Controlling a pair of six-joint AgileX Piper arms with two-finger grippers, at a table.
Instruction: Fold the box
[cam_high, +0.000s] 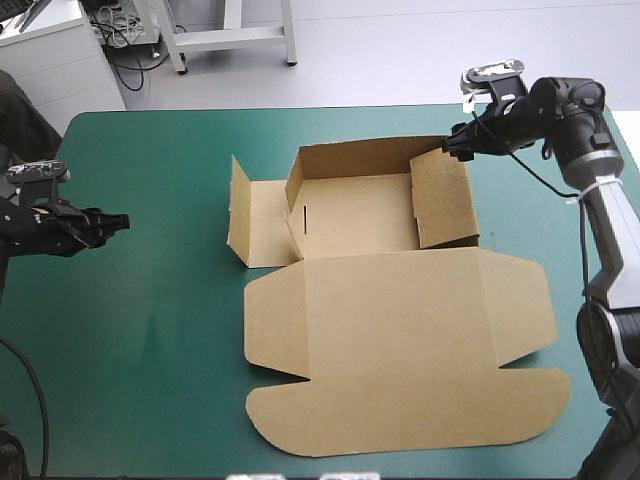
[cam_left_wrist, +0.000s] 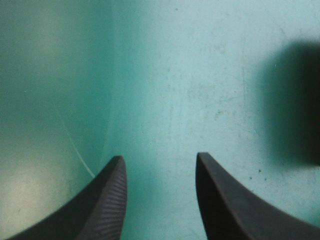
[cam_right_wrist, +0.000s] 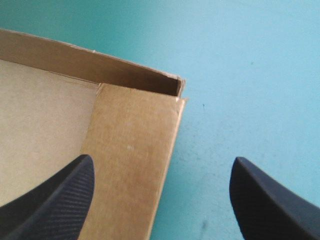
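Observation:
The brown box (cam_high: 380, 270) lies mid-table with its far wall and right wall raised, its left flap (cam_high: 245, 215) partly up, and the lid (cam_high: 400, 370) flat toward the near edge. My right gripper (cam_high: 455, 143) hovers at the box's far right corner, open; in the right wrist view the right wall's top edge (cam_right_wrist: 135, 150) and far wall (cam_right_wrist: 90, 65) meet just ahead of my gripper (cam_right_wrist: 160, 200), one finger over the box. My left gripper (cam_high: 122, 222) is well left of the box, open (cam_left_wrist: 160, 170) over bare teal-green cover (cam_left_wrist: 165, 75).
Bare teal-green cover (cam_high: 140, 340) spreads left of the box and along the far edge. The table's right edge lies close behind the right arm (cam_high: 600, 200). A dark shadow (cam_left_wrist: 292, 100) falls on the cover beside the left gripper.

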